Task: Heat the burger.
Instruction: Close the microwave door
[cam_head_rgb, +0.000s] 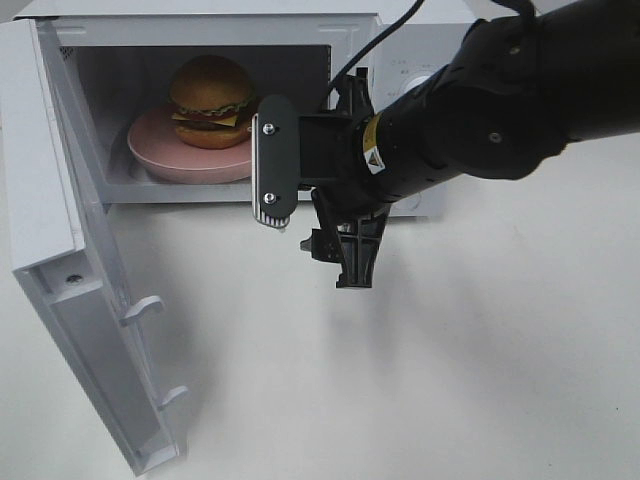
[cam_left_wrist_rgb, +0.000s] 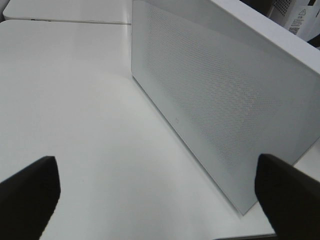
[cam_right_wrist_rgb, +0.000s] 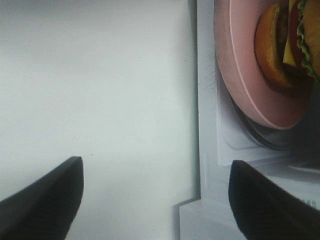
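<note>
A white desk (cam_head_rgb: 450, 380) carries a boxy white microwave (cam_head_rgb: 400, 30), its door (cam_head_rgb: 60, 200) swung wide. The black right arm (cam_head_rgb: 520, 90) reaches across slanting downward, its right claw (cam_right_wrist_rgb: 157, 205) spread empty before the cavity. Inside, a round pink plate (cam_head_rgb: 170, 150) bears the glossy-bunned burger (cam_head_rgb: 210, 100). Only the left wrist view shows the left claw (cam_left_wrist_rgb: 160, 200), agape beside the door's dotted face.

The right arm (cam_head_rgb: 500, 100) stretches in from the right side toward the middle. The right pincer (cam_head_rgb: 312, 245) is tipped downward, jaws spread wide and empty. The left pincer (cam_left_wrist_rgb: 155, 200) also stands wide apart, gripping nothing.
</note>
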